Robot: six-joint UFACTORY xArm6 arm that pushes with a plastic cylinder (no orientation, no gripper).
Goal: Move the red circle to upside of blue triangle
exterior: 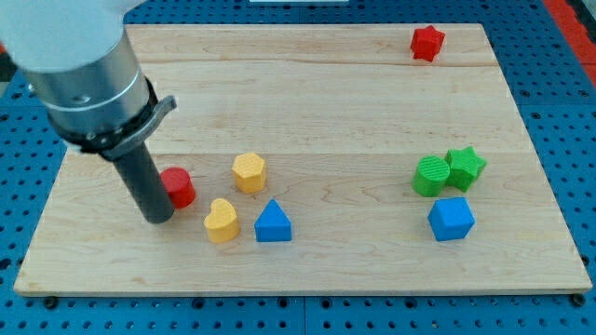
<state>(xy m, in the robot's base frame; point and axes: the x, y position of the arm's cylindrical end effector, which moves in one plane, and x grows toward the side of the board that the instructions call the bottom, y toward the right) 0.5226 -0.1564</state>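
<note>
Nearest the view's bottom sit the yellow heart (221, 221) and, just to its right, the blue triangle (273, 222), the two close together but seemingly not touching; well off to the right at about the same depth lies the blue cube (452, 219). My tip (158, 218) rests on the wooden board (317, 270) at the left, level with these near blocks. There is no claw here to open or close, only the rod's plain end, so it grips nothing and can only shove. The red circle (177, 187) lies just to the right of the rod and slightly farther back, touching it or very nearly so; part of it is hidden behind the rod. That placement suits a push to the right, I judge, since the circle must end up on the far side of the blue triangle, and the yellow hexagon (249, 172) stands near that spot. Farther right, the green circle (431, 176) and green star (465, 167) touch each other. The red star (426, 43) sits alone near the far edge, right of centre.
</note>
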